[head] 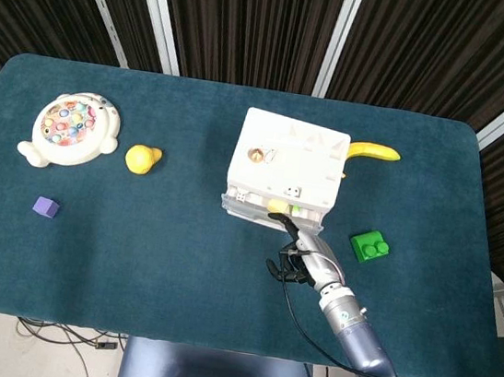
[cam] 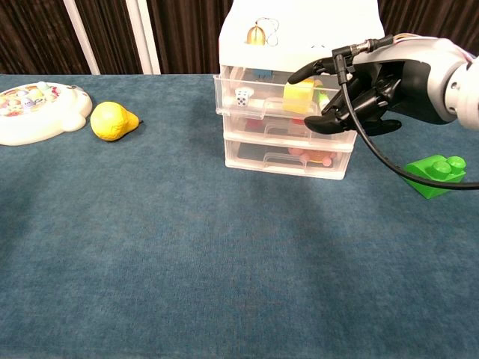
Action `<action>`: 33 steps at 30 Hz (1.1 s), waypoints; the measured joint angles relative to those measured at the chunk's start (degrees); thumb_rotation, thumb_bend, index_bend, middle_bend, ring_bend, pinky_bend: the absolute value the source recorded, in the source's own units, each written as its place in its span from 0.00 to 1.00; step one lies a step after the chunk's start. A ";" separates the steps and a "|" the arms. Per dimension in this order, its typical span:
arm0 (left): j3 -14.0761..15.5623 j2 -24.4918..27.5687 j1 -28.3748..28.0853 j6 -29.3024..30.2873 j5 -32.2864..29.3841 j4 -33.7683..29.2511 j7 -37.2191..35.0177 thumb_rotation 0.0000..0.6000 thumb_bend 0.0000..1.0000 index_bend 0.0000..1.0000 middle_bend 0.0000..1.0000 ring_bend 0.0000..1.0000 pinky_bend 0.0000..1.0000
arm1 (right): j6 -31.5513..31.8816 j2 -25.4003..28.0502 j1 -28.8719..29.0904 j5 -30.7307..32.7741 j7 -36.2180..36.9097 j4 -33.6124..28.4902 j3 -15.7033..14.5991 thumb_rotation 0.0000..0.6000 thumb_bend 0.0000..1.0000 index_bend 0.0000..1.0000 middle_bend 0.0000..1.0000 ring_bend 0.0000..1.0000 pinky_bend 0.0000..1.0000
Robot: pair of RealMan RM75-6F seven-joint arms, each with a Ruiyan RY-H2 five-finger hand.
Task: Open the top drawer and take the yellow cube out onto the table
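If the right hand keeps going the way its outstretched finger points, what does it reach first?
Most likely the yellow cube in the open top drawer: the right hand points its finger at it over the front rim. Depth is unclear; contact cannot be judged.
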 measured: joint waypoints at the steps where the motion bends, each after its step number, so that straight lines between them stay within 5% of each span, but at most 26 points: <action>1: -0.01 0.03 -0.01 -0.03 -0.04 -0.03 0.00 1.00 0.30 0.06 0.00 0.00 0.00 | 0.40 -0.12 0.35 0.64 -0.60 0.02 0.01 1.00 0.46 0.15 0.89 0.91 0.99; 33: -0.01 0.16 -0.25 -0.56 -0.54 -0.18 0.14 1.00 0.30 0.06 0.00 0.00 0.00 | 0.06 1.21 6.53 10.08 -5.30 0.33 0.95 1.00 0.46 0.25 0.89 0.92 0.99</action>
